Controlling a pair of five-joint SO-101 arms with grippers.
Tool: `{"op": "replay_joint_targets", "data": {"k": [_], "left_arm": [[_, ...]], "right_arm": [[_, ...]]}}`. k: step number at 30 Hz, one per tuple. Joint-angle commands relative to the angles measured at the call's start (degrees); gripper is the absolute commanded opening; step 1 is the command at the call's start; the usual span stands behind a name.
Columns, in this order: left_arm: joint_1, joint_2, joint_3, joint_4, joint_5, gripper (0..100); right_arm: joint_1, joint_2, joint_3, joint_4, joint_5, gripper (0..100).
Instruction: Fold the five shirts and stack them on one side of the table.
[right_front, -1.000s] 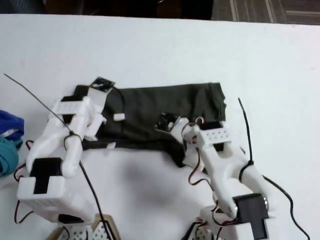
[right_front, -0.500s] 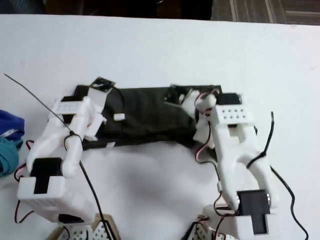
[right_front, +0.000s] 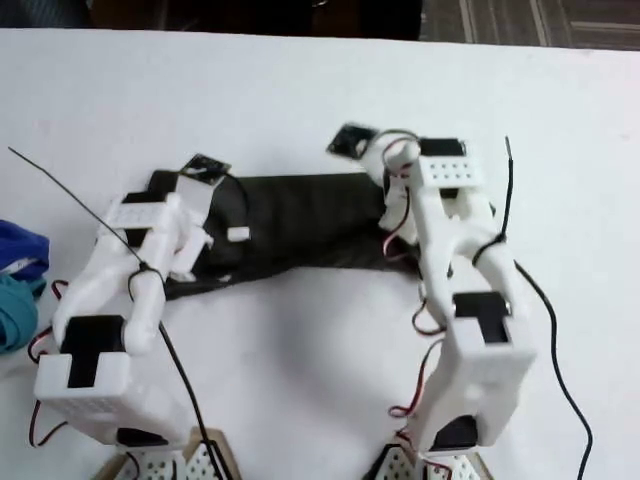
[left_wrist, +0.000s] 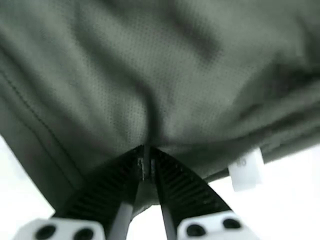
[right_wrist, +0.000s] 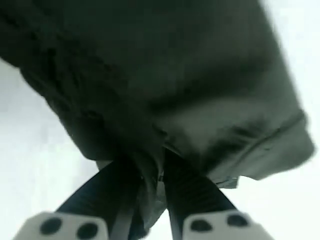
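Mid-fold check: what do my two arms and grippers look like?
Left arm and right arm are white blocky plastic with black motors, red wiring and black cables. Left gripper and right gripper have black fingers on white bases.

Left gripper (left_wrist: 146, 162) pinching dark shirt (left_wrist: 150, 75)

Falls bright and even from overhead across the white table (right_front: 300, 90), laying only soft grey shadows beside the left arm (right_front: 110, 290) and right arm (right_front: 465, 300). Washes the tabletop to near-blank white in both wrist views. Leaves the dark shirt (right_front: 300, 215) dim, nearly black in its folds.
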Motion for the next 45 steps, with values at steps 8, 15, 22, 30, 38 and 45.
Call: {"op": "replay_joint_targets", "data": {"k": [8, 15, 22, 30, 38, 45], "left_arm": [[-2.0, 0.4, 0.3, -0.9, 0.2, 2], [-2.0, 0.4, 0.3, -0.9, 0.2, 2], [-2.0, 0.4, 0.3, -0.9, 0.2, 2], [-2.0, 0.4, 0.3, -0.9, 0.2, 2], [-2.0, 0.4, 0.3, -0.9, 0.2, 2], [-2.1, 0.4, 0.3, -0.9, 0.2, 2]], "right_arm": [[1.3, 11.3, -22.6, 1.2, -18.8, 3.3], [2.9, 11.4, -28.1, 5.7, -22.8, 22.3], [6.2, 11.4, -36.0, 12.2, -22.8, 16.6], [5.2, 11.4, -40.8, 25.5, -22.3, 2.7], [-5.7, 11.6, -40.6, 26.2, -22.7, 1.9], [-15.6, 14.0, -39.6, 25.5, -28.0, 1.9]]}}
